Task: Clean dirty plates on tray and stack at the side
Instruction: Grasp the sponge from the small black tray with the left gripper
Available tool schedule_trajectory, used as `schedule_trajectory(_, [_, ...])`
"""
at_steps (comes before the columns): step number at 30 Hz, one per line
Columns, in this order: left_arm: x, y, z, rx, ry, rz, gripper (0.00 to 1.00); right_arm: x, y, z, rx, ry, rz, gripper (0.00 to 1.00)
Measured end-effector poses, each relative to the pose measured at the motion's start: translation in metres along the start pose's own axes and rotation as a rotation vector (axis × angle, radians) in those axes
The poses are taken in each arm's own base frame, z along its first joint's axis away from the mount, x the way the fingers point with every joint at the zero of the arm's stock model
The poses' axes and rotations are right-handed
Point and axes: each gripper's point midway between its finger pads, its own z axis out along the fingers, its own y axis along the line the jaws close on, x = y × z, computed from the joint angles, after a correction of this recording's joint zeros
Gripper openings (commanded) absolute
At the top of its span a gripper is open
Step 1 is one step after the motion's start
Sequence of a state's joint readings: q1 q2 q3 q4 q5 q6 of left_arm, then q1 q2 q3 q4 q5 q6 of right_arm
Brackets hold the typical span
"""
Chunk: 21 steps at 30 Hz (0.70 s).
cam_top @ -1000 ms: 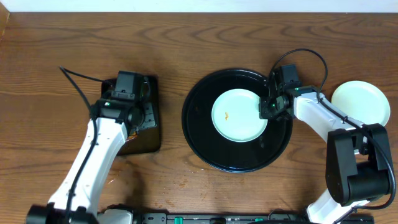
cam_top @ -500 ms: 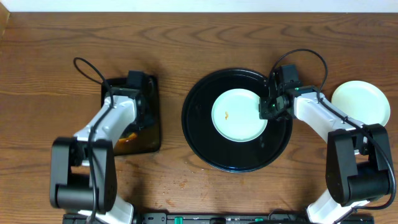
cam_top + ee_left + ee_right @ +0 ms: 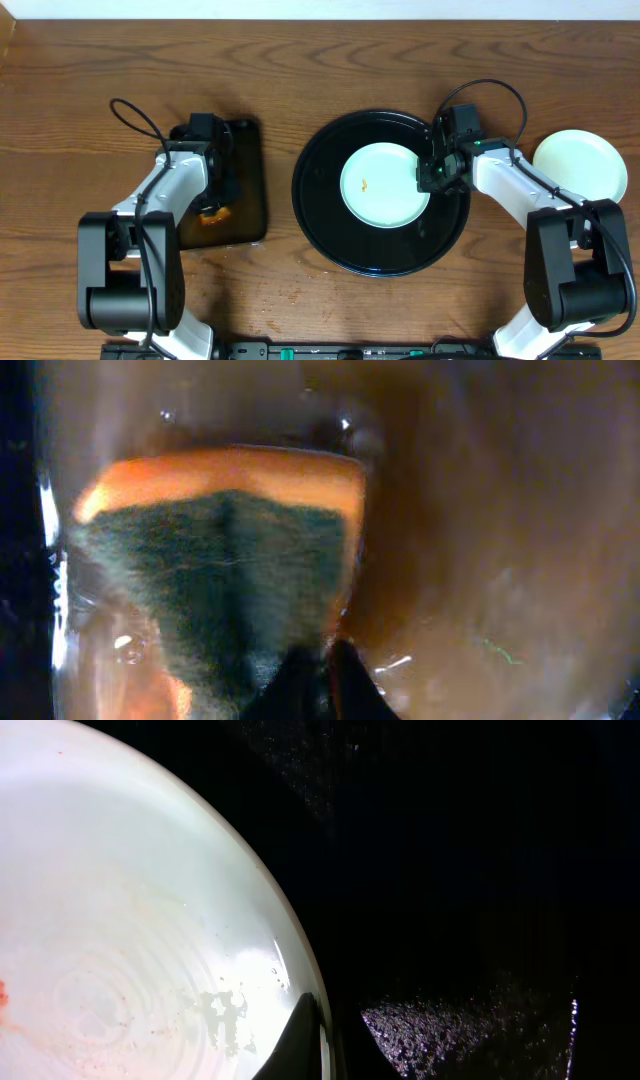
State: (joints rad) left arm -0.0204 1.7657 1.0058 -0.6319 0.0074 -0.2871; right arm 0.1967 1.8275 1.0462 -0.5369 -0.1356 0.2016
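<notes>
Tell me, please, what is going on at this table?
The right gripper is shut on the rim of the mint plate, which lies on the round black tray with an orange smear on it. The left gripper has its fingers pinched on the sponge in the small rectangular tray. A pale yellow plate sits on the table at the far right.

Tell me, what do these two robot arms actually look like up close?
Both arms match: the left arm and right arm have glossy white tubular links joined to boxy black joint housings. A thin black cable loops from each wrist. Small green lights glow near the right pincer. Its fingertips are dark and tapered.
</notes>
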Motion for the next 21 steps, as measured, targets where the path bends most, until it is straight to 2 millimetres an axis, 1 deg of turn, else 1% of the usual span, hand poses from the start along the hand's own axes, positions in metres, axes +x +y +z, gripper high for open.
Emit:
schedule_trajectory(1, [0.001,-0.002,-0.002,0.013,0.003,0.014,0.42,0.0,0.0,0.0,0.0,0.0,0.0,0.01])
schedule_trajectory(2, [0.003,-0.005,-0.004,0.031,0.008,0.023,0.49,0.0,0.0,0.0,0.0,0.0,0.0,0.01])
schedule_trajectory(3, [0.005,-0.008,-0.007,0.05,0.013,0.024,0.52,0.0,0.0,0.0,0.0,0.001,0.0,0.01])
schedule_trajectory(4, [0.006,-0.009,-0.012,0.062,0.013,0.033,0.54,0.0,0.0,0.0,0.0,0.001,0.0,0.01])
schedule_trajectory(7, [0.005,-0.012,-0.029,0.087,-0.019,0.04,0.54,0.0,0.0,0.0,0.0,0.001,0.0,0.01])
schedule_trajectory(9, [0.004,-0.009,-0.04,0.085,-0.048,0.039,0.55,0.0,0.0,0.0,0.0,0.001,0.0,0.01])
schedule_trajectory(11, [0.002,-0.003,-0.045,0.055,-0.068,0.033,0.56,0.0,0.0,0.0,0.0,0.001,0.0,0.01])
schedule_trajectory(15, [-0.003,0.01,-0.044,-0.019,-0.098,-0.004,0.56,0.0,0.0,0.0,0.0,0.002,0.0,0.01])
schedule_trajectory(18, [-0.004,0.016,-0.033,-0.048,-0.105,-0.024,0.54,0.001,0.0,0.0,0.0,0.002,0.0,0.01])
schedule_trajectory(19, [-0.004,0.018,-0.028,-0.055,-0.102,-0.032,0.5,0.001,0.0,0.0,0.0,0.002,0.0,0.01])
schedule_trajectory(21, [0.0,0.024,-0.014,-0.074,-0.075,-0.056,0.37,0.001,0.0,0.0,0.001,0.003,0.0,0.01])
